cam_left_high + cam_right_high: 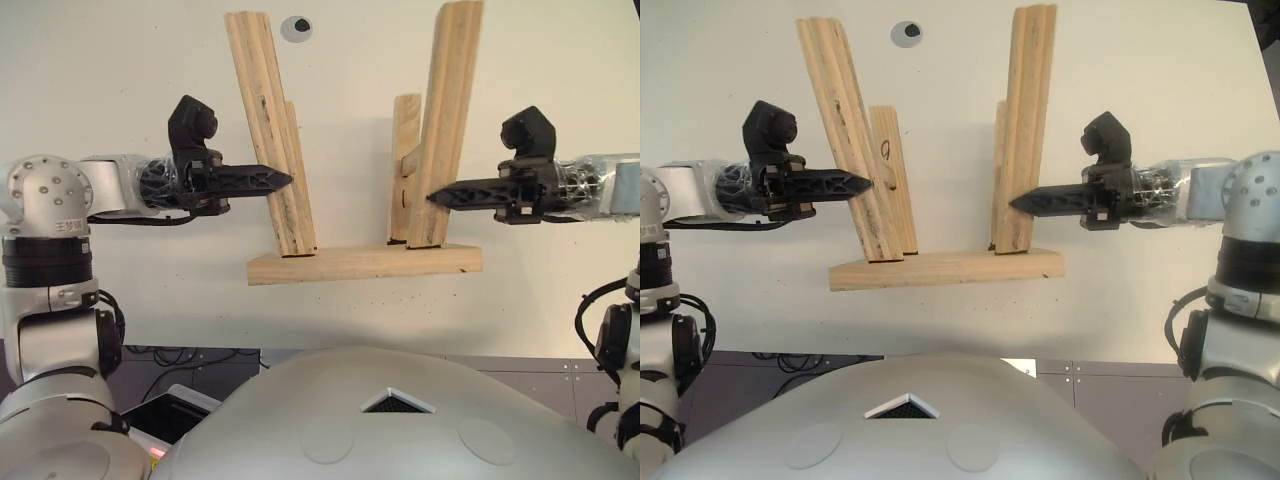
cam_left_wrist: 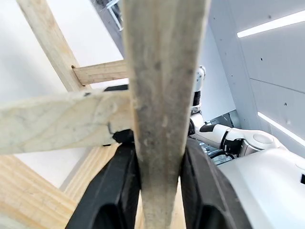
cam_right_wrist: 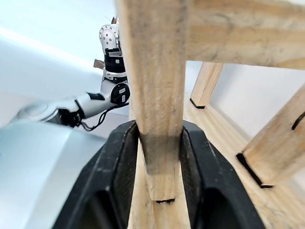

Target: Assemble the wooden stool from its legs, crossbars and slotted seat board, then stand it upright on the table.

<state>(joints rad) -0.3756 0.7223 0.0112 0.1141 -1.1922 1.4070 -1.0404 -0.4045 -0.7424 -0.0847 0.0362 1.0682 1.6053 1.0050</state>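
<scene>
The wooden stool has its slotted seat board [image 1: 360, 264] nearest me, with the legs running away from it across the white table [image 1: 120, 290]. My left gripper [image 1: 280, 180] is shut on the long left leg [image 1: 262, 110] about a third of the way along from the seat board. My right gripper [image 1: 437, 197] is shut on the long right leg [image 1: 447, 100]. Two shorter-looking legs [image 1: 405, 130] stand between them. In the left wrist view black fingers [image 2: 114, 191] press both sides of the leg [image 2: 157, 95], and a crossbar [image 2: 97, 72] joins a farther leg. The right wrist view has fingers [image 3: 119, 167] clamping its leg [image 3: 155, 71] above the seat slot.
A small grey disc [image 1: 296, 28] sits on the table beyond the legs. The table's near edge [image 1: 200, 345] runs just in front of the seat board, with dark floor and cables [image 1: 160, 360] below it. Bare table lies left and right of the stool.
</scene>
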